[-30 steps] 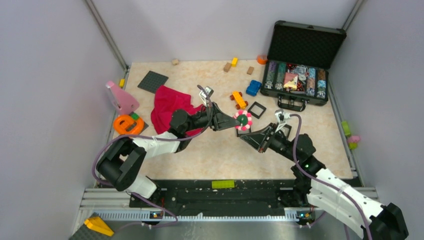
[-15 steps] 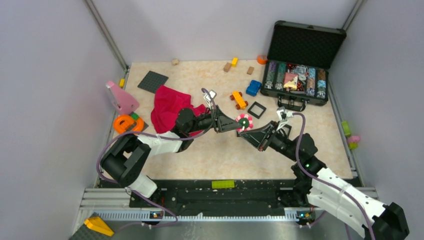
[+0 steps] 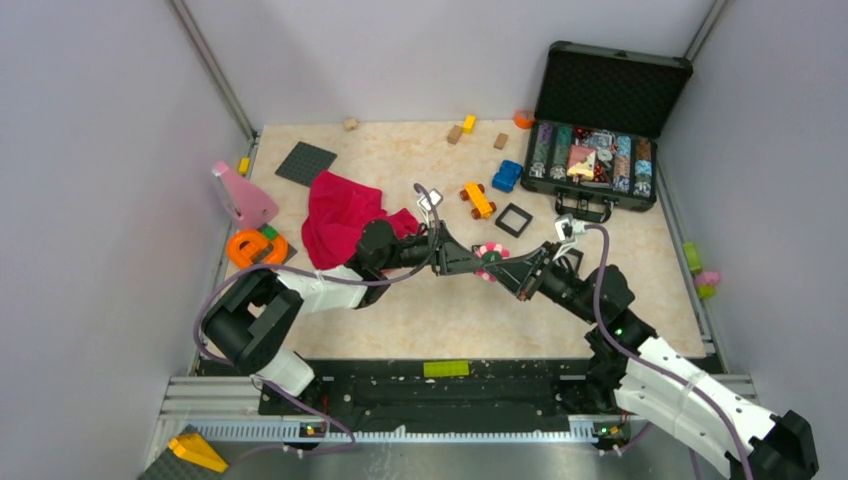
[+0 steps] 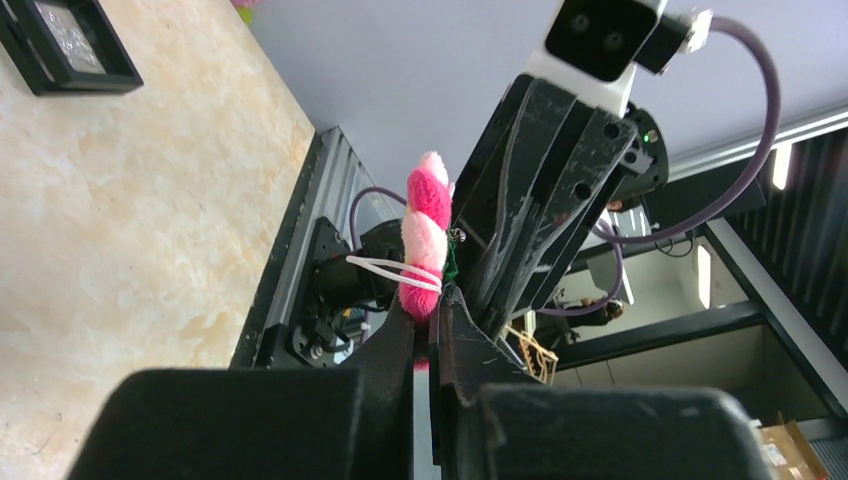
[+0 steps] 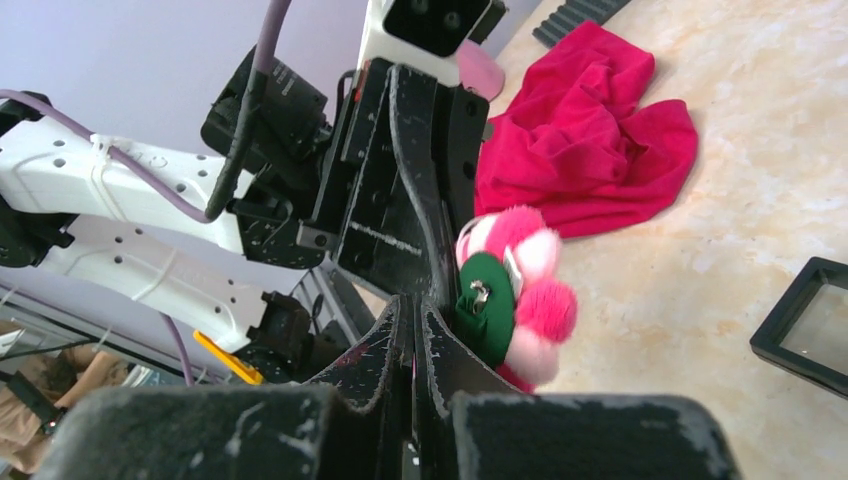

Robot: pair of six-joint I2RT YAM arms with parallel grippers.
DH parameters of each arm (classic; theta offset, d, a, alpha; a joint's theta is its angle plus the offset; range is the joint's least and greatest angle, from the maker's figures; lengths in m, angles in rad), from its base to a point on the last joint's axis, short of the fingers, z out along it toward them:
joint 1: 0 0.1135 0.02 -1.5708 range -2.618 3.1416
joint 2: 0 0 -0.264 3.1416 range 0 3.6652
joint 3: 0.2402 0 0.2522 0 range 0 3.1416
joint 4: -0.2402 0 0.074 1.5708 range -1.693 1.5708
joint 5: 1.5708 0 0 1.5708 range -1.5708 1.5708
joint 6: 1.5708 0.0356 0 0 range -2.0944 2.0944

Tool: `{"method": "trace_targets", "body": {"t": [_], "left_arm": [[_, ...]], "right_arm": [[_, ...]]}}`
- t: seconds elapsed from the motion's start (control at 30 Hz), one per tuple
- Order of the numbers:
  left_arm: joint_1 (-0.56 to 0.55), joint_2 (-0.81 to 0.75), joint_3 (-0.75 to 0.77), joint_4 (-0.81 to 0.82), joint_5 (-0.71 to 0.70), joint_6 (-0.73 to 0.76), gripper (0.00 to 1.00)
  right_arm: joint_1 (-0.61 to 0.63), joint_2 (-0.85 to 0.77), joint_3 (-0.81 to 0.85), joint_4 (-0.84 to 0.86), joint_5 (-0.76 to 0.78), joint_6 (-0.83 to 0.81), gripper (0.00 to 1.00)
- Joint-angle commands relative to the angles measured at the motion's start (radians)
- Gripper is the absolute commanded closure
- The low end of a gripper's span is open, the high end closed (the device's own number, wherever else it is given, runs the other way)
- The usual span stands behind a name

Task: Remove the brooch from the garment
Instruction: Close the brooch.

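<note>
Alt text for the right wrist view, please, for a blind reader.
A fluffy pink-and-white brooch with a green back is pinched by the left gripper, right against the shut right gripper, above the table. A crumpled red garment lies on the table behind.

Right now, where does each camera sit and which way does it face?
Top external: above and behind the bases, looking down on the table; both arms show.
Left wrist: on that wrist, looks along the left gripper at the brooch and right gripper.
Right wrist: on that wrist, looks along the right gripper at the brooch, left gripper and red garment.
Shared: both wrist views show the brooch.
</note>
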Motion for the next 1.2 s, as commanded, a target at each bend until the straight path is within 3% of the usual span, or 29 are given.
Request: {"method": "trace_targets", "body": {"t": [0.0,0.13,0.47,0.8,0.83,0.93,1.0,1.17], "left_arm": [[-0.011,-0.012,-0.024,0.028,0.039,0.021,1.00],[-0.012,-0.006,-0.023,0.032,0.054,0.001,1.00],[-0.005,0.079,-0.026,0.214,0.062,-0.137,1.00],[0.012,0.089,-0.031,0.258,0.057,-0.162,1.00],[0.013,0.089,-0.031,0.262,0.058,-0.165,1.00],[0.012,0.089,-0.032,0.301,0.075,-0.181,1.00],[0.013,0.086,-0.030,0.316,0.087,-0.190,1.00],[0.015,0.058,-0.039,0.301,0.085,-0.183,1.00]], "right_arm": [[0.012,-0.011,0.052,-0.007,0.020,-0.033,1.00],[0.012,-0.012,0.071,-0.029,-0.015,-0.059,0.99],[0.011,-0.056,0.150,-0.165,-0.097,-0.148,0.63],[0.011,-0.202,0.196,-0.490,-0.001,-0.255,0.67],[0.011,-0.217,0.193,-0.517,0.022,-0.264,0.64],[0.012,-0.252,0.180,-0.561,0.072,-0.271,0.40],[0.011,-0.264,0.166,-0.558,0.080,-0.265,0.30],[0.009,-0.221,0.150,-0.517,0.048,-0.248,0.25]]}}
